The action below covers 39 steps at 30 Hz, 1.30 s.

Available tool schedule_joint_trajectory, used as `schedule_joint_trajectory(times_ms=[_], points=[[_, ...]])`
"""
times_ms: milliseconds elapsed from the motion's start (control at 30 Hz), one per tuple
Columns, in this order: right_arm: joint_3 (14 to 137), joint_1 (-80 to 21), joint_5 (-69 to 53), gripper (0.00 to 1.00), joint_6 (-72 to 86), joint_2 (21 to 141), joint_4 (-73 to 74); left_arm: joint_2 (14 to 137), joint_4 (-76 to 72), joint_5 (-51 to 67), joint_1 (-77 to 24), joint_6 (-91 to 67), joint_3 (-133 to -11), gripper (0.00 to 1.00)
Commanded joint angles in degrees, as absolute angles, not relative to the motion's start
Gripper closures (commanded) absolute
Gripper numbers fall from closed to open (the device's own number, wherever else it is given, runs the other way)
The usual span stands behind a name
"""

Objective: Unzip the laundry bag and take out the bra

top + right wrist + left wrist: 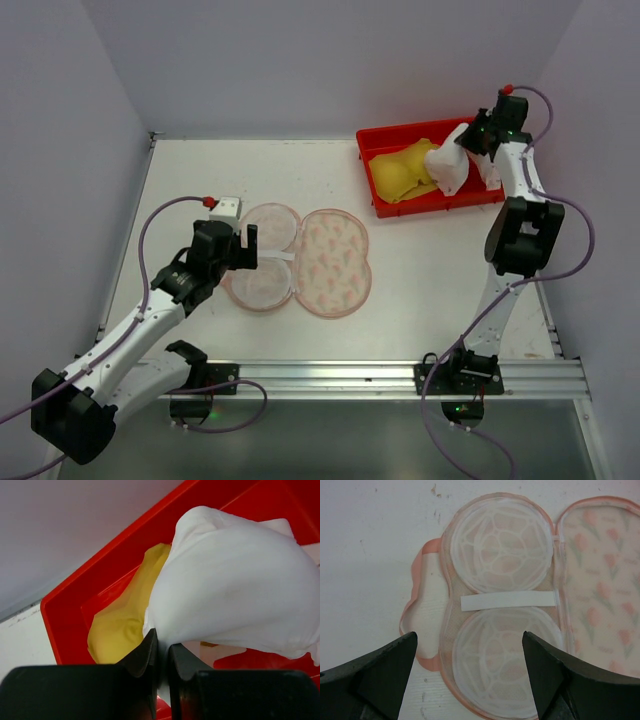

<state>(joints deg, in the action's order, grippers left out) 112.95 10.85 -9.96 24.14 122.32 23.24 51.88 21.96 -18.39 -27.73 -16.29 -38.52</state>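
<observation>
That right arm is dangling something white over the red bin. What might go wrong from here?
The right gripper pinches only an edge of the white bra, so it might slip out early. It hangs near the front rim of the red tray, so it may land draped over the edge. The open left gripper hovers over the laundry bag and could snag its mesh.

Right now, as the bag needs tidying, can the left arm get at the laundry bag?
Probably yes: the left gripper hangs open over the laundry bag, nothing between; the right gripper is away, shut on the white bra.
</observation>
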Motion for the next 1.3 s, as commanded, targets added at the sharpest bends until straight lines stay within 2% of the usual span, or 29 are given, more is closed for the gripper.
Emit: schedule_joint_trajectory(times_ms=[0, 133, 233, 267, 367, 400, 500, 600, 800, 933, 1000, 1267], points=[[109.9, 10.4, -17.4, 0.94, 30.7, 122.2, 18.7, 51.7, 21.1, -18.0, -27.4, -15.8, -38.9, 0.1], [103.8, 10.4, -20.7, 0.88, 35.4, 122.3, 14.5, 51.5, 21.1, -17.9, -27.4, -15.7, -38.8, 0.1], [102.2, 10.4, -20.2, 0.74, 36.8, 122.4, 15.1, 51.2, 21.1, -17.8, -27.4, -15.8, -38.8, 0.1], [102.0, 10.4, -20.3, 0.65, 36.7, 122.3, 15.6, 51.0, 21.1, -17.8, -27.3, -15.8, -38.8, 0.1], [102.2, 10.4, -20.6, 0.48, 35.3, 120.9, 19.4, 50.5, 21.0, -17.8, -27.4, -15.8, -38.6, 0.1], [102.0, 10.4, -20.0, 0.38, 34.9, 120.2, 20.0, 50.5, 21.0, -17.8, -27.4, -15.8, -38.6, 0.1], [99.8, 10.2, -16.6, 0.22, 33.2, 115.5, 21.9, 50.6, 21.1, -17.8, -27.4, -15.9, -38.6, 0.1], [98.8, 9.6, -11.9, 0.14, 31.2, 110.8, 25.4, 50.8, 21.2, -17.7, -27.4, -15.9, -38.7, 0.1], [89.6, 6.2, -6.9, 0.08, 29.5, 98.1, 26.3, 50.8, 21.5, -18.0, -27.4, -16.1, -38.8, 0.1], [78.8, -1.8, -6.6, 0.08, 28.7, 90.9, 24.8, 50.6, 21.6, -18.5, -27.4, -16.3, -38.8, 0.1], [75.3, -5.5, -5.2, 0.14, 28.3, 88.1, 24.7, 50.5, 21.7, -18.6, -27.4, -16.3, -38.8, 0.1], [59.0, -21.8, -1.0, 0.22, 31.6, 86.2, 22.1, 50.4, 22.1, -19.6, -27.4, -16.6, -38.8, 0.1]])
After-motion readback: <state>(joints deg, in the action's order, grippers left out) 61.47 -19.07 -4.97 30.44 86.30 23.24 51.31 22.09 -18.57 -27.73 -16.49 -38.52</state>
